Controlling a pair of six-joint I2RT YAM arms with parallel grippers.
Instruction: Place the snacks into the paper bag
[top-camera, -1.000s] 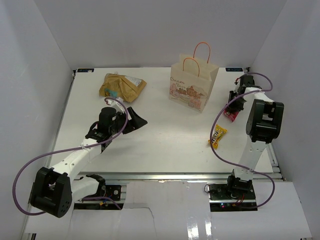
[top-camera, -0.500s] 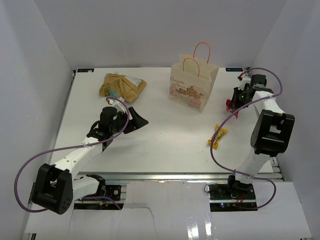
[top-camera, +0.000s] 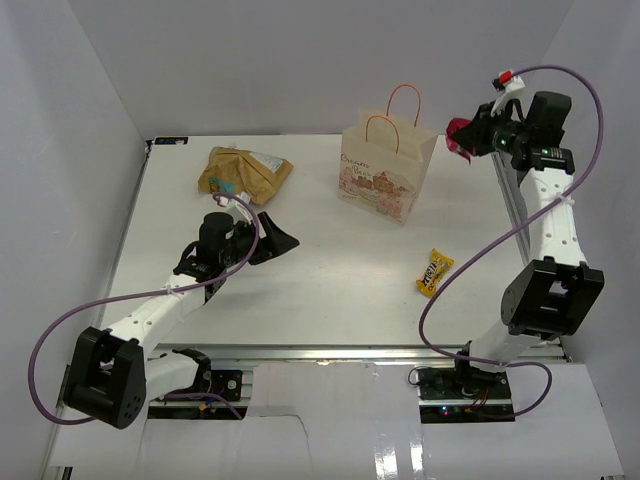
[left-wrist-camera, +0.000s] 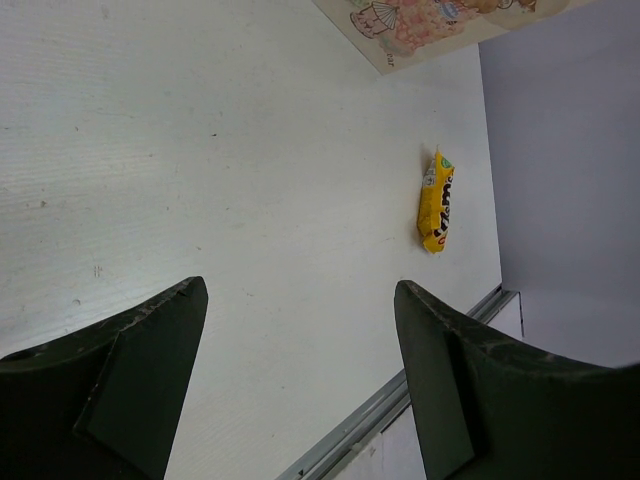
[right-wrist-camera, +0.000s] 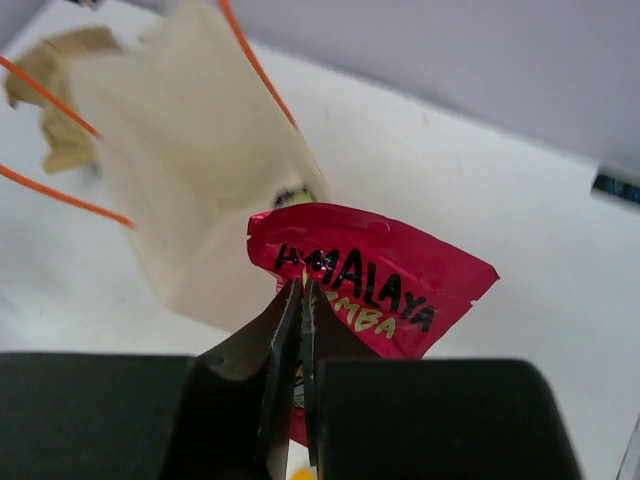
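The beige paper bag (top-camera: 385, 165) with orange handles stands upright at the back middle; it also shows blurred in the right wrist view (right-wrist-camera: 200, 170). My right gripper (top-camera: 468, 137) is raised high to the right of the bag's top and is shut on the red-pink packet (right-wrist-camera: 390, 275), which also shows in the top view (top-camera: 458, 132). A yellow bar (top-camera: 435, 272) lies on the table at the right, also seen in the left wrist view (left-wrist-camera: 436, 200). The big tan-gold bag (top-camera: 243, 172) lies at the back left. My left gripper (top-camera: 275, 240) is open and empty low over the table.
White walls close in the table on the left, back and right. The table's metal front rail (left-wrist-camera: 370, 415) runs along the near edge.
My right arm has risen from the table's right side, lifting the red-pink packet up beside the paper bag's top. The left arm has barely moved.
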